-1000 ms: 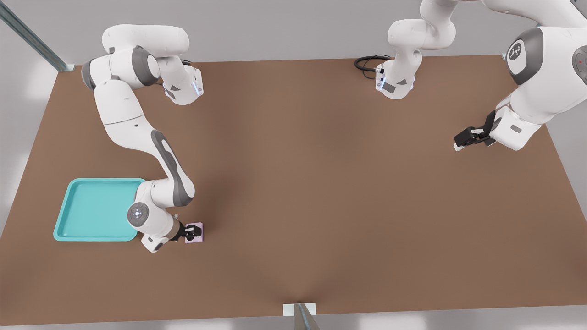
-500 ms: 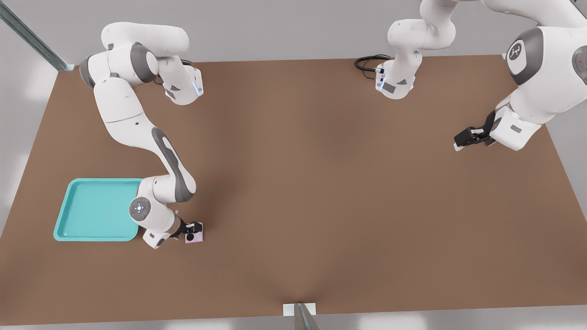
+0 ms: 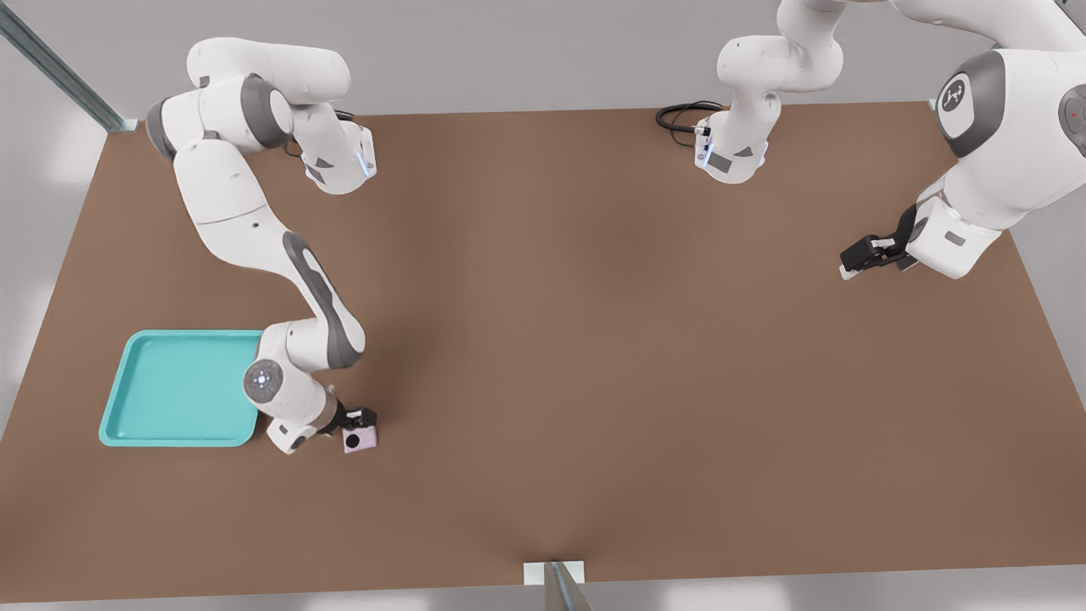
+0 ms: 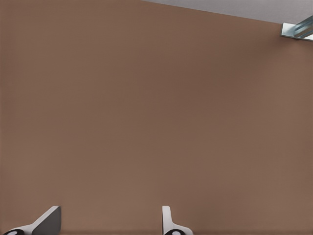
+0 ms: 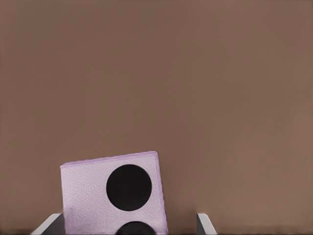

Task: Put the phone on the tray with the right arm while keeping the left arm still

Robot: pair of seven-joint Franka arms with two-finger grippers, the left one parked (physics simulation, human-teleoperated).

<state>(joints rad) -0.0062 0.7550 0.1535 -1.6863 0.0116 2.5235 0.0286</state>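
Note:
The phone is a small pale lilac slab lying on the brown table, just off the near right corner of the turquoise tray. My right arm's gripper hangs low at the phone's far edge and is open. In the right wrist view the phone lies between the gripper fingers, close to one fingertip and with a gap to the other. One black lens shows whole and a second only in part. Nothing lies in the tray, and my wrist disc overlaps its right rim.
The parked arm's gripper hovers at the front view's far right. A black cable coils by the arm base at the back. A metal bracket sits at the table's near edge.
My wrist has shifted slightly toward the back and right, and the gripper has drawn back off the phone's top, uncovering a lens. The phone has stayed in place.

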